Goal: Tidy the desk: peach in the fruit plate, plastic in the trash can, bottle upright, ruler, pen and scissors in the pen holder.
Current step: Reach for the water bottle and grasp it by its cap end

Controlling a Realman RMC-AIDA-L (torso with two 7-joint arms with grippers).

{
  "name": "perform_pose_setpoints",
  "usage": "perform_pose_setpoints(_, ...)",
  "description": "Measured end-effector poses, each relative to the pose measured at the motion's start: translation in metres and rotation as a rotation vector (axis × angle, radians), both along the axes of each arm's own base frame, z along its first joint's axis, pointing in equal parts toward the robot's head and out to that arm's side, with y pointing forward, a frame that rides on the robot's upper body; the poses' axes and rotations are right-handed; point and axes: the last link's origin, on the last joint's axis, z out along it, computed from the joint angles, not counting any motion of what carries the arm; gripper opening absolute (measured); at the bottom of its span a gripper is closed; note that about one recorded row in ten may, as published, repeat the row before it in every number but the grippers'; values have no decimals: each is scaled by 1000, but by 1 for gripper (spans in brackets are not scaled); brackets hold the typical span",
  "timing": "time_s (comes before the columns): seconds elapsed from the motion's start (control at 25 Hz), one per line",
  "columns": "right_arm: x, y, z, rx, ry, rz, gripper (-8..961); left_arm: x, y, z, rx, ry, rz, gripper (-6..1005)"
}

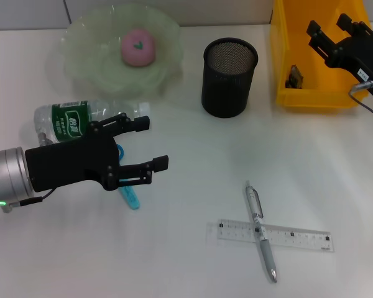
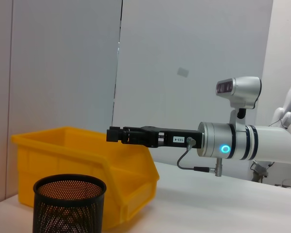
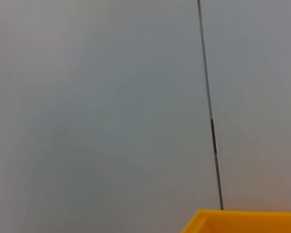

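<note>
A pink peach (image 1: 138,48) rests in the green glass fruit plate (image 1: 87,59) at the back left. The clear bottle (image 1: 81,118) with a green label lies on its side. Just in front of it hovers my left gripper (image 1: 152,143), open and empty. Blue scissors (image 1: 130,196) lie partly hidden under its fingers. A grey pen (image 1: 261,233) lies crossed over a clear ruler (image 1: 298,236) at the front right. The black mesh pen holder (image 1: 229,77) stands at the back centre. My right gripper (image 1: 331,26) is open above the yellow trash can (image 1: 283,56). A small dark scrap (image 1: 293,76) lies inside; I cannot tell whether it is the plastic.
In the left wrist view the pen holder (image 2: 70,204) stands before the yellow trash can (image 2: 82,165), with the right arm's gripper (image 2: 117,135) reaching over it. The right wrist view shows only a grey wall and a corner of the trash can (image 3: 242,221).
</note>
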Motion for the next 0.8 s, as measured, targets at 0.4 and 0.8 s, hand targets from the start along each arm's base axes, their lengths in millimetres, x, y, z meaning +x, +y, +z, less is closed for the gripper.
perform_pose_setpoints(0.4, -2, -1, 0, -1, 15, 11, 677, 0, 0, 0, 1, 1, -2, 860)
perform_pose_setpoints(0.8, -12, -27, 12, -121, 151, 185, 676, 0, 0, 0, 4, 3, -1, 860)
